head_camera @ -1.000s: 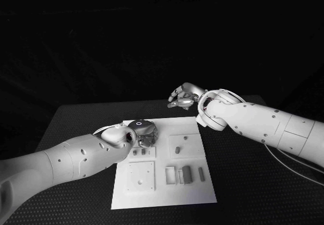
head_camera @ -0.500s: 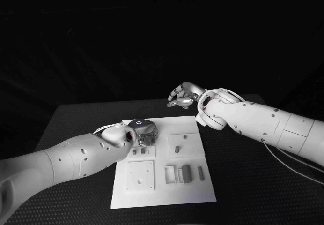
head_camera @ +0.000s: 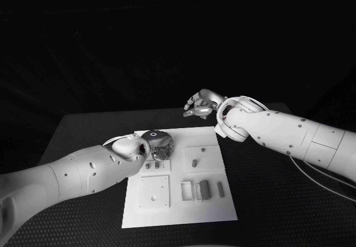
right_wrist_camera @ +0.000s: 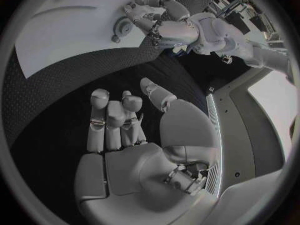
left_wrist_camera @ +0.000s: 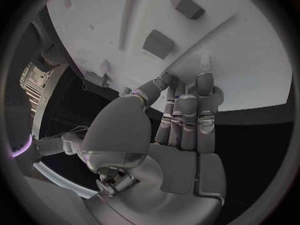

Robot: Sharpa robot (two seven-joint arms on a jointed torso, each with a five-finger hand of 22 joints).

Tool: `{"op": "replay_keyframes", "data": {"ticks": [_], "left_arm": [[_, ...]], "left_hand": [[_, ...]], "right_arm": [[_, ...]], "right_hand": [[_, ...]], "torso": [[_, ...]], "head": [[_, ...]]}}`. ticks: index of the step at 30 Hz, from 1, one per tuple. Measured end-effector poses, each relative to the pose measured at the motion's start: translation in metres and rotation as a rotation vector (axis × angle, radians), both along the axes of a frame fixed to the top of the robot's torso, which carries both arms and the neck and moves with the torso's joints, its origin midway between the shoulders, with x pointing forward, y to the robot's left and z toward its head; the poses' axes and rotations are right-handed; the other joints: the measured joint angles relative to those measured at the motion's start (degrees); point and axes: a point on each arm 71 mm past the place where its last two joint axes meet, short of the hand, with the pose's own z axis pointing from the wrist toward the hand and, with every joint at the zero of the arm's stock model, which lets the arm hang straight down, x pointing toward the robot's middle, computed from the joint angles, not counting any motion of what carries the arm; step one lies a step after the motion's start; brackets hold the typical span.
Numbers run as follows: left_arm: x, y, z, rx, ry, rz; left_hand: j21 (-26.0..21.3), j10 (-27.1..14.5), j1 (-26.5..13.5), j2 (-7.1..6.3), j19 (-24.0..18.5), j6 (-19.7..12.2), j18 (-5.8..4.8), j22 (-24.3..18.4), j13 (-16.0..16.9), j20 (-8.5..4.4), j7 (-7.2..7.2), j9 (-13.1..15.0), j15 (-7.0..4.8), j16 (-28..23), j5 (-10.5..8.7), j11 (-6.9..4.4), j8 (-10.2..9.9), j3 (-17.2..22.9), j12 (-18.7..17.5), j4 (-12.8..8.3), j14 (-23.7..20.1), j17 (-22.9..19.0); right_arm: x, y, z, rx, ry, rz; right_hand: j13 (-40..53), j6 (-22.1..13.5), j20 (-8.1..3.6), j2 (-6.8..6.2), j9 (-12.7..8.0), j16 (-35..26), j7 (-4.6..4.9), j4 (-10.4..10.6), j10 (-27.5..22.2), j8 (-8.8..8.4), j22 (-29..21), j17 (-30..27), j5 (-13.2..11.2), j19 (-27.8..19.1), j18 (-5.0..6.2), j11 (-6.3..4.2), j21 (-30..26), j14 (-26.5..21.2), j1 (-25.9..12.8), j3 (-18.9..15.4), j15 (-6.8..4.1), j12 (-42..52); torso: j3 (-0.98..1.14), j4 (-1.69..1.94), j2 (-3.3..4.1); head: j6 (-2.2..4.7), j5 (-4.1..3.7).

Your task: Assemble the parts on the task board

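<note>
The left hand (head_camera: 156, 145) sits low over the far-left corner of the task board (head_camera: 211, 206), just where it was a second ago; across the three head pictures it barely moves, only settling a touch. In the left wrist view its fingers (left_wrist_camera: 187, 112) lie side by side, tips down on or just above the white plate, the thumb curling in beside them. Whether a part is pinched under the tips I cannot tell (the fingers cover the spot).

The right hand (head_camera: 201, 105) hangs above the black table (head_camera: 82, 134) past the board's far edge, again unmoved. Its fingers are loosely apart and nothing is in them, as the right wrist view also shows (right_wrist_camera: 125, 130).

The small parts (head_camera: 210, 189) lie in the near right of the board and just in front of the left hand, with two more (head_camera: 194, 164) on the square plate to the right of the left hand. With so little change, the left hand is probably busy with a fine placing or pressing step, and most of the assembly looks to be ahead.
</note>
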Motion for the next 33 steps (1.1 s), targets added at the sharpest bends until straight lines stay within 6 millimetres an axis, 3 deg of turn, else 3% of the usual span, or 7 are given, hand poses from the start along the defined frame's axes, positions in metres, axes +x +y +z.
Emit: {"op": "replay_keyframes", "data": {"ticks": [19,33], "left_arm": [[0.0001,-0.0003,-0.0005,0.02,-0.01,-0.01],[-0.0004,0.0005,-0.001,0.022,-0.023,-0.012]], "left_hand": [[0.2,0.9,0.5,0.51,0.2,0.1,0.06,0.0,0.1,-0.21,-0.11,-0.1,-0.5,0.2,0.0,-0.37,0.0,0.3,0.0,0.0,0.5,-0.1],[0.2,4.2,1.7,1.52,0.9,1.9,0.05,0.0,0.8,-1.16,-0.94,0.0,-1.85,0.2,-0.27,-2.58,0.7,2.0,1.2,0.1,2.1,-0.8]], "right_arm": [[-0.0003,-0.0004,0.0001,0.0,0.0,0.0],[-0.0002,0.0002,0.0002,0.001,0.0,0.001]], "right_hand": [[0.0,0.1,0.03,0.0,0.0,0.0,-0.08,0.0,0.0,0.0,0.0,0.0,0.0,0.0,0.0,-0.02,0.0,0.0,0.0,0.0,0.0,0.0],[0.0,0.1,0.11,0.0,0.0,0.0,-0.08,0.0,0.0,0.0,0.0,0.0,0.0,-0.1,-0.01,-0.03,0.0,0.0,0.0,0.0,0.0,0.0]], "torso": [[0.02,-0.06,0.01],[0.04,-0.07,0.02]], "head": [[-0.17,-0.13],[-0.13,-0.05]]}}
